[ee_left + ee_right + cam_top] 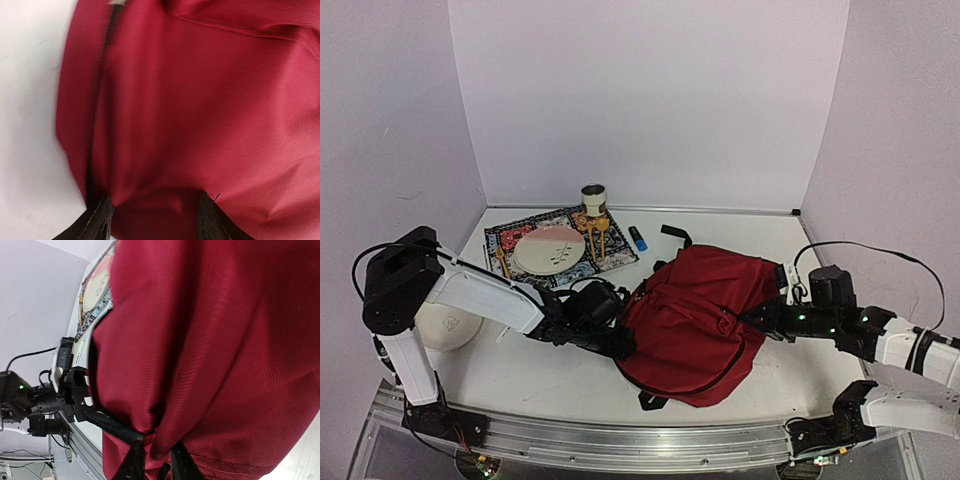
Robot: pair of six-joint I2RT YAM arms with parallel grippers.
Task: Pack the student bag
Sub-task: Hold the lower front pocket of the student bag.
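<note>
The student bag [695, 320], a big dark-red fabric backpack, lies slumped in the middle of the table. My left gripper [623, 338] is pressed into its left side. In the left wrist view the two black fingers stand wide apart, with a thick bulge of red fabric [160, 100] bunched between them. A black zipper line [102, 100] runs up the cloth. My right gripper [767, 322] is at the bag's right side. In the right wrist view its jaws are nearly together, pinching a narrow fold of red fabric [165, 440]. The bag's opening does not show.
A patterned placemat [500, 240] at the back left carries a pink-and-white plate [550, 250] and gold cutlery [597, 235]. A cup [594, 198] stands behind it, with a small blue object [638, 238] beside the mat. A white bowl [445, 325] sits near the left arm.
</note>
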